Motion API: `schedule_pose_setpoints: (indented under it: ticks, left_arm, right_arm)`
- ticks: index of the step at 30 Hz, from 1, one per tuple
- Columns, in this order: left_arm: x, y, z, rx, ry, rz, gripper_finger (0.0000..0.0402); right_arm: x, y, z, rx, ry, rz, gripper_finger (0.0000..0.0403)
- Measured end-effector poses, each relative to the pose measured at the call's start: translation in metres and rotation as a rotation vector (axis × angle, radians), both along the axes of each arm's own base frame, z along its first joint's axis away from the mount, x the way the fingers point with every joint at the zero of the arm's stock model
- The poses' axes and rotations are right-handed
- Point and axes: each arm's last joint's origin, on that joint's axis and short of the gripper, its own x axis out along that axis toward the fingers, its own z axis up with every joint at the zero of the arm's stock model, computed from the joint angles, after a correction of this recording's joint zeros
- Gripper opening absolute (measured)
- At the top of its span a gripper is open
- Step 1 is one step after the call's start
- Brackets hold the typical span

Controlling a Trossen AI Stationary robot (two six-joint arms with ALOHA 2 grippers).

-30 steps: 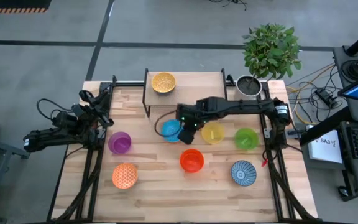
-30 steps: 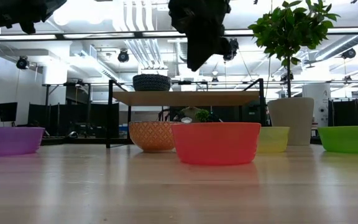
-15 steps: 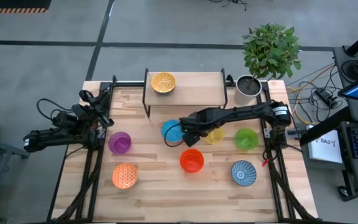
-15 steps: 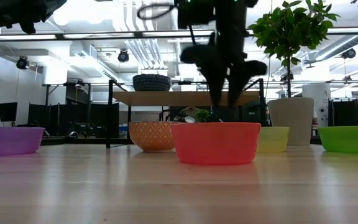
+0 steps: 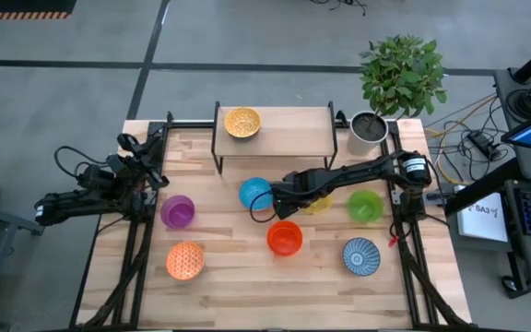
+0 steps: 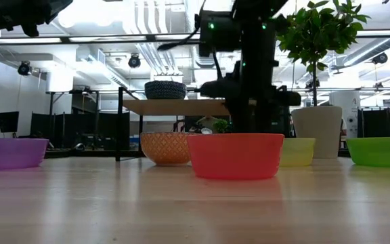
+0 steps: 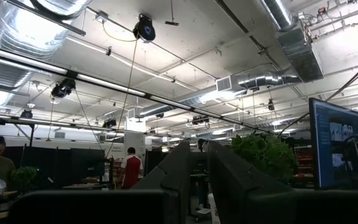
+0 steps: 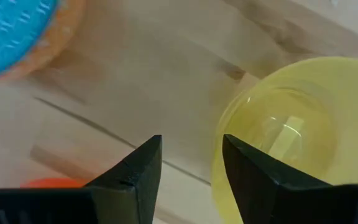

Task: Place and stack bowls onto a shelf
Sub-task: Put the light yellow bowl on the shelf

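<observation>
Right gripper (image 8: 188, 168) hung low beside the yellow bowl (image 8: 291, 130), jaws apart, the bowl's rim between them. Left gripper (image 7: 191, 186) waited well left of that bowl, fingers near together, empty. Judged light, stiff, slick plastic; best pinched across its thin rim.

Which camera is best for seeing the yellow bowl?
The right wrist view: the yellow bowl fills much of its right side, close beside the open right gripper. The high view has the arm covering most of it; the low view shows only its side behind the red-orange bowl; the left wrist view misses it.
</observation>
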Motion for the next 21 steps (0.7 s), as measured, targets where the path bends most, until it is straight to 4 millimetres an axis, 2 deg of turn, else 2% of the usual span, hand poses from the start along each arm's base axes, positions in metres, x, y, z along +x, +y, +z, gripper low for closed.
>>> schedule_pose_setpoints:
  ticks: [6,14,21]
  left_arm:
    - [0.000,0.000,0.000,0.000,0.000,0.000,0.0039]
    - [0.000,0.000,0.000,0.000,0.000,0.000,0.0039]
    - [0.000,0.000,0.000,0.000,0.000,0.000,0.0039]
  right_arm:
    - [-0.004,-0.001,-0.010,-0.029,0.002,-0.013,0.0115]
    - [-0.003,0.001,-0.009,-0.027,-0.003,-0.015,0.0019]
    - [0.003,0.005,0.002,0.020,-0.031,0.023,0.0011]
